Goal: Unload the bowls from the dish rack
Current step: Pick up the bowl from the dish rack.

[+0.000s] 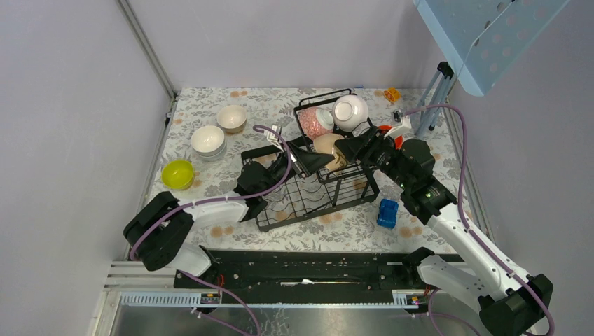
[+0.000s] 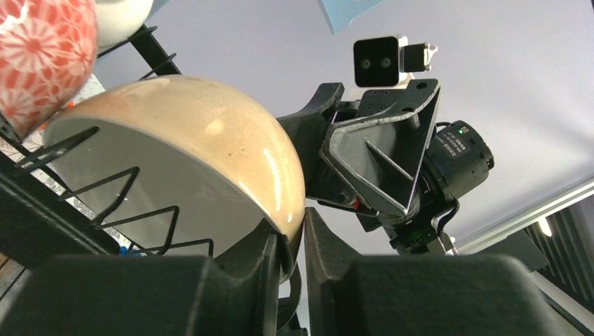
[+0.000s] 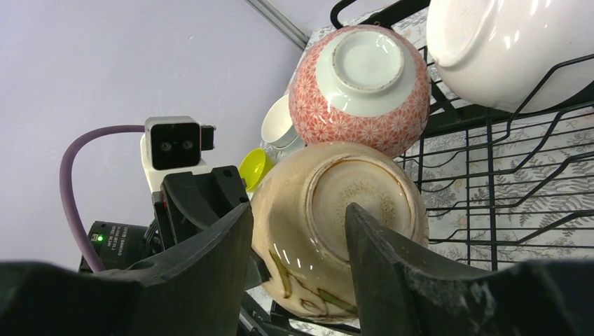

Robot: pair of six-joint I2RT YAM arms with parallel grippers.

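Left arm (image 1: pixel 210 208): it reaches from the near left corner, low over the dish rack (image 1: pixel 308 204), toward the middle.
Left claw (image 2: pixel 288 241): it pinches the rim of the beige bowl (image 2: pixel 189 133), with one finger inside and one outside.
Right arm (image 1: pixel 455 224): it bends in from the near right corner and points left at the same bowl.
Right claw (image 3: pixel 298 210): its fingers are spread at the bowl's bottom. I cannot tell if they grip it.
Beige bowl: it is tipped on its side at the rack, between both claws and in the upper basket (image 1: pixel 302 112).
Upper basket: it also holds a pink-patterned bowl (image 1: pixel 314 123) and a big white bowl (image 1: pixel 350 112), both tipped.
Table, left of the rack: a cream bowl (image 1: pixel 231 117), a smaller white bowl (image 1: pixel 208 140) and a yellow-green bowl (image 1: pixel 177 173) sit upright, well apart from the rack.
Blue block (image 1: pixel 387 213): it lies on the table near the rack's right end, beside the right arm.
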